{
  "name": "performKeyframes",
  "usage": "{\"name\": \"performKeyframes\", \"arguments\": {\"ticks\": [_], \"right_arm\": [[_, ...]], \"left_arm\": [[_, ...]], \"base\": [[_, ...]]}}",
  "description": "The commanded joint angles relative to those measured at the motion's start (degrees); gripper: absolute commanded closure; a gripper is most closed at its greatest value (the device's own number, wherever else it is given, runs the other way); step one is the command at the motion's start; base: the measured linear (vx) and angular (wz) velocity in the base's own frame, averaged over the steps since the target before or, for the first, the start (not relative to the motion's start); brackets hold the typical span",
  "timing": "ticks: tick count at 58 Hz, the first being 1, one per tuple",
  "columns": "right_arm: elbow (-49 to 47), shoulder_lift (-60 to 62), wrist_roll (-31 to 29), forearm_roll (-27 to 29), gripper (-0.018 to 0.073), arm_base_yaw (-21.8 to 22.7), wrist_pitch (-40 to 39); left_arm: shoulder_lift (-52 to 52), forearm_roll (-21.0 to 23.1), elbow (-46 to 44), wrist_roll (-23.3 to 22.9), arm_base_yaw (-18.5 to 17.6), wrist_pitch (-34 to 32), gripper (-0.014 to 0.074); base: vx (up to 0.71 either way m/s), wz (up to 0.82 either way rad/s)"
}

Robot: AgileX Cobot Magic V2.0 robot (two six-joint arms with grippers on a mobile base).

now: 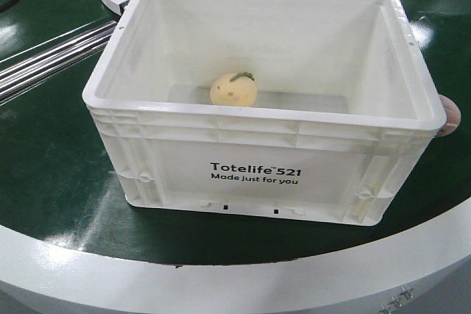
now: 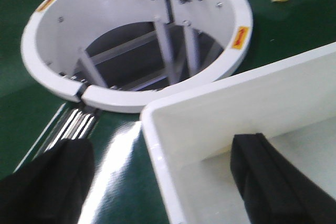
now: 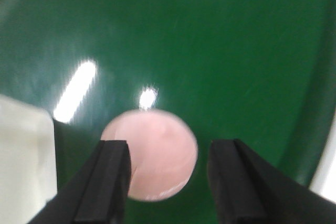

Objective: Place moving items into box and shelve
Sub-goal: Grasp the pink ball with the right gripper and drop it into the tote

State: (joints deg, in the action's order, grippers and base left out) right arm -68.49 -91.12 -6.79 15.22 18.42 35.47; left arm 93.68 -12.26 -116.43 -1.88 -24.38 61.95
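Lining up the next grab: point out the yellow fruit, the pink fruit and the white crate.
yellow fruit (image 1: pixel 233 90): front view, middle of its rounded body.
pink fruit (image 3: pixel 163 153): right wrist view, centre of its visible face.
white crate (image 1: pixel 257 118): front view, on its front rim.

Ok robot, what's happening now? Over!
Left fingers open, straddling white crate wall. Right fingers open over pink fruit on green table. Yellow fruit in crate. Nothing blocking.
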Motion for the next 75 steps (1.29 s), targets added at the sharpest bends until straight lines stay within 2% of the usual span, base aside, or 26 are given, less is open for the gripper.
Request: {"name": "performKeyframes", "arguments": {"ticks": [1,9,15,32,42,47,50,58,65,75], "right_arm": [[-2.0,-0.8,-6.1,6.1,0.0143,0.2,-1.2],[-2.0,-4.2,-13.6,10.0,0.0143,-1.7,-2.7],[-2.0,-6.2,-14.5,9.9,0.0143,-3.8,-4.2],[-2.0,-10.6,-13.0,-1.8,0.0124,-4.7,-6.5],[-2.0,-13.4,-13.5,-3.2,0.0134,-4.7,-9.7],[-2.0,-14.5,-13.6,-3.3,0.0198,-4.7,-9.6],[-2.0,-14.9,-13.6,-3.3,0.0277,-4.7,-9.1],[-2.0,-15.1,-13.6,-3.3,0.0572,-4.7,-6.5],[-2.0,-13.6,-13.4,-3.3,0.057,-4.7,-3.5],[-2.0,-6.8,-13.2,-3.3,0.0567,-4.7,-0.9]], "left_arm": [[-2.5,-4.5,-1.8,-1.8,-0.1,-0.5,-0.0028],[-2.3,-3.3,-1.8,-2.0,-0.1,-0.5,-0.0018],[-1.8,-1.2,-1.8,-2.3,-0.1,-1.4,-0.0005],[0.2,2.5,-1.8,-2.1,-0.1,-1.7,0.0006],[0.3,2.5,-1.8,-2.1,-0.1,-2.4,0.0006],[0.3,2.4,-1.8,-2.1,-0.1,-2.4,0.0006],[0.5,2.4,-1.8,-2.2,-0.1,-2.5,0.0006],[0.8,2.4,-1.8,-2.3,-0.1,-2.7,0.0006],[0.7,2.8,-1.8,-2.6,-0.1,-4.1,0.0007],[0.8,5.4,-1.8,-2.8,-0.1,-8.0,0.0007]], "base": [[0.0,0.0],[0.0,0.0],[0.0,0.0],[0.0,0.0],[0.0,0.0],[0.0,0.0],[0.0,0.0],[0.0,0.0],[0.0,0.0],[0.0,0.0]]}}
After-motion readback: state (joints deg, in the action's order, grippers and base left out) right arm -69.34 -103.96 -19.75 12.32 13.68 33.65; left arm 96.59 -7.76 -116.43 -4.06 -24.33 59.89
